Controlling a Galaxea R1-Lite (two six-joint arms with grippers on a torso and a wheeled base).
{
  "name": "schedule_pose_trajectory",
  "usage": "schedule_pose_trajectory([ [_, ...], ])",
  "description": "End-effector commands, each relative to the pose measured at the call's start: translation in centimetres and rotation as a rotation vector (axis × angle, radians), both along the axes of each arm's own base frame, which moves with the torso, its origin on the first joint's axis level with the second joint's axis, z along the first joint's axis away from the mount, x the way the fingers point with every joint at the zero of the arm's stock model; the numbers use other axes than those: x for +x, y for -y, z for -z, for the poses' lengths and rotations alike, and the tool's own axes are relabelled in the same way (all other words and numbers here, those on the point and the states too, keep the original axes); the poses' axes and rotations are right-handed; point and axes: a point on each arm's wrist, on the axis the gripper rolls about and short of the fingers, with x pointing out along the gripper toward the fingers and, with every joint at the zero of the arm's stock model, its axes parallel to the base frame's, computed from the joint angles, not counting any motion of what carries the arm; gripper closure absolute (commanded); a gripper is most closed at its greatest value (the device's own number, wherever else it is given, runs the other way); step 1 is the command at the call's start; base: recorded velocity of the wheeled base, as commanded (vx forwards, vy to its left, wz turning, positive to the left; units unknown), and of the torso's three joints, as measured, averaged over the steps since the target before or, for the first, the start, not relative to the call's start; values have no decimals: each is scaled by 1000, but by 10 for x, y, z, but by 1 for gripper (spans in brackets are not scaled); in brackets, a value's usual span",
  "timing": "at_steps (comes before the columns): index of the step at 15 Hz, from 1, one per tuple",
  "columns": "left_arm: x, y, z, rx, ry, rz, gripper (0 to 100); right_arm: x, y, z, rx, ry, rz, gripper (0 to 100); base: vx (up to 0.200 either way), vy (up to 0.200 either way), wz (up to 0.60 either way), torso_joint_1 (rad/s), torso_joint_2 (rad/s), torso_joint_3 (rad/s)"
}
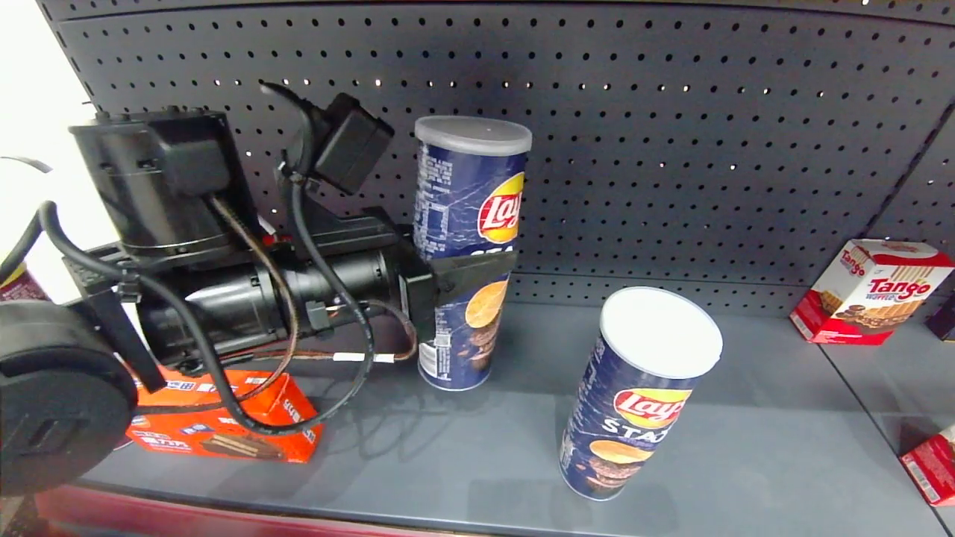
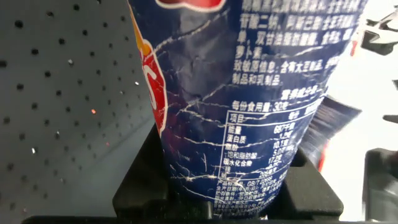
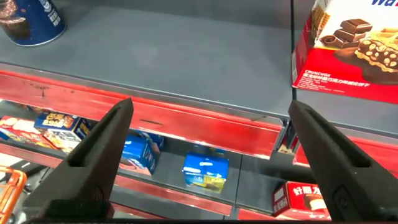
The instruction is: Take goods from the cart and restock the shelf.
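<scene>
Left gripper [image 1: 462, 285] has the blue chips can [image 1: 468, 216] clamped across its middle: one of its fingers [image 1: 477, 277] crosses the front of the label, the other sits behind. The can is held upright in the air over the shelf [image 1: 761, 455], still well out from the pegboard. A second can [image 1: 643, 395] stands well apart, nearer the front. Right gripper [image 3: 214, 163] hangs by the shelf's red edge, fingers [image 3: 99, 155] spread wide, holding nothing.
</scene>
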Motion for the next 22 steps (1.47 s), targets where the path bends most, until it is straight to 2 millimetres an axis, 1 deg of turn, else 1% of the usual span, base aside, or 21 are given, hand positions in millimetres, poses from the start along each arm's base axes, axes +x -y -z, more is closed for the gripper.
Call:
schedule_pose_trajectory([
  [1, 19, 15, 9, 15, -19, 9, 100, 0, 0, 0, -1, -5, -1, 0, 0, 0, 0, 0, 0, 0],
  [2, 22, 17, 11, 16, -28, 12, 100, 0, 0, 0, -1, -5, -1, 0, 0, 0, 0, 0, 0, 0],
  [4, 40, 28, 27, 48, -18, 7, 100, 0, 0, 0, -1, -5, -1, 0, 0, 0, 0, 0, 0, 0],
  [7, 55, 44, 36, 15, 31, 24, 100, 0, 0, 0, -1, -5, -1, 0, 0, 0, 0, 0, 0, 0],
  [8, 62, 48, 42, 8, 41, 23, 100, 0, 0, 0, -1, -5, -1, 0, 0, 0, 0, 0, 0, 0],
  [10, 70, 54, 47, -18, 71, 24, 100, 0, 0, 0, -1, -5, -1, 0, 0, 0, 0, 0, 0, 0],
  [11, 76, 59, 49, -75, 71, 27, 100, 0, 0, 0, -1, -5, -1, 0, 0, 0, 0, 0, 0, 0],
  [12, 79, 61, 49, -113, 73, 31, 100, 0, 0, 0, -1, -5, -1, 0, 0, 0, 0, 0, 0, 0],
  [15, 84, 65, 54, -144, 73, 35, 100, 0, 0, 0, -1, -5, -1, 0, 0, 0, 0, 0, 0, 0],
  [20, 92, 78, 74, -151, 79, 51, 100, 0, 0, 0, -1, -5, -1, 0, 0, 0, 0, 0, 0, 0],
  [21, 93, 79, 75, -151, 79, 51, 100, 0, 0, 0, -1, -5, -1, 0, 0, 0, 0, 0, 0, 0],
  [22, 95, 83, 80, -146, 74, 57, 100, 0, 0, 0, -1, -5, -1, 0, 0, 0, 0, 0, 0, 0],
])
